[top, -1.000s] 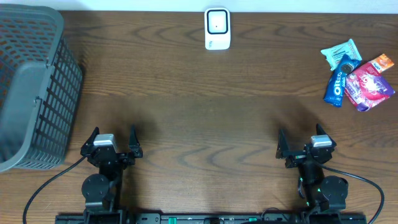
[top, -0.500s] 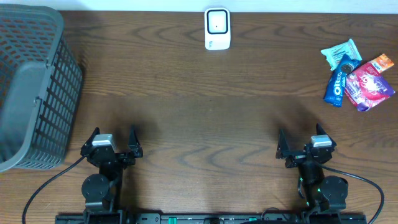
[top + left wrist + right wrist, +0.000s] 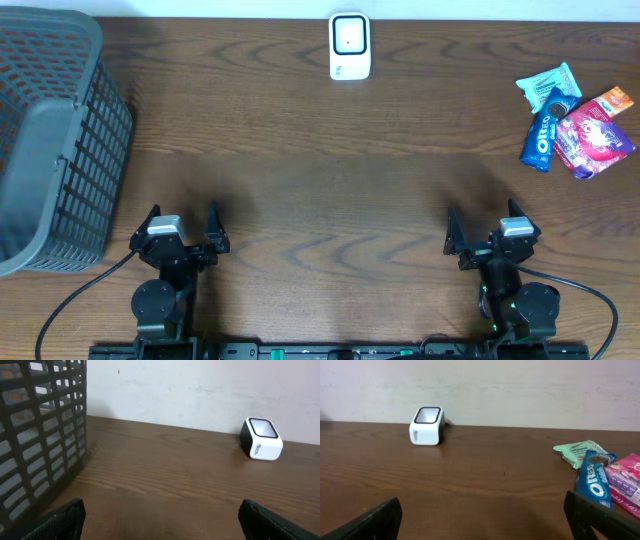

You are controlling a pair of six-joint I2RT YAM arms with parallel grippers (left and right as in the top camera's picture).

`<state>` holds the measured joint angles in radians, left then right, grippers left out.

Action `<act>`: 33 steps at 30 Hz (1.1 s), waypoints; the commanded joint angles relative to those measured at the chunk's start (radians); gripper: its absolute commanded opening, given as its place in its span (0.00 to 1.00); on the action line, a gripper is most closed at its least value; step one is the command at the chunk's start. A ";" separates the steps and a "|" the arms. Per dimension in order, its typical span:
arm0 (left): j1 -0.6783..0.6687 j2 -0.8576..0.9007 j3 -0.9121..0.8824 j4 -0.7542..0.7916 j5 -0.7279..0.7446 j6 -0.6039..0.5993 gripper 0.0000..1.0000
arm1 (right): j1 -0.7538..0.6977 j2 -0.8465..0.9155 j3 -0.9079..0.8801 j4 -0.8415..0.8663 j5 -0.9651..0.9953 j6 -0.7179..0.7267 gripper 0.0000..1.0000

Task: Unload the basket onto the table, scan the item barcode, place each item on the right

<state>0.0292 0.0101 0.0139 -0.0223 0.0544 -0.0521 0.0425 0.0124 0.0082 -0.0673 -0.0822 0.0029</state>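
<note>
Right wrist: pink snack packet (image 3: 624, 482) partly beyond right edge.

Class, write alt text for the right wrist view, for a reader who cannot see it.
A white barcode scanner stands back left on a wooden table; an Oreo pack, green packet and pink packet lie at right. The right tool, open, holds nothing.

A shop-checkout setup: scanner (image 3: 349, 46), basket (image 3: 96, 150), snack packets (image 3: 575, 122) on table (image 3: 330, 180).

Overhead, the basket (image 3: 100, 130) runs off the left edge; the right wrist view crops the pink packet (image 3: 626, 485).
</note>
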 commanded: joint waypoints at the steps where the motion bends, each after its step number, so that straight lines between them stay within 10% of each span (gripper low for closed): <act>1: 0.004 -0.009 -0.010 -0.044 0.012 -0.004 0.98 | -0.004 -0.005 -0.002 -0.003 -0.005 -0.011 0.99; 33: 0.004 -0.006 -0.010 -0.044 0.016 0.097 0.98 | -0.004 -0.005 -0.002 -0.003 -0.005 -0.011 0.99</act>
<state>0.0292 0.0101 0.0139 -0.0223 0.0544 0.0277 0.0425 0.0124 0.0082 -0.0673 -0.0822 0.0029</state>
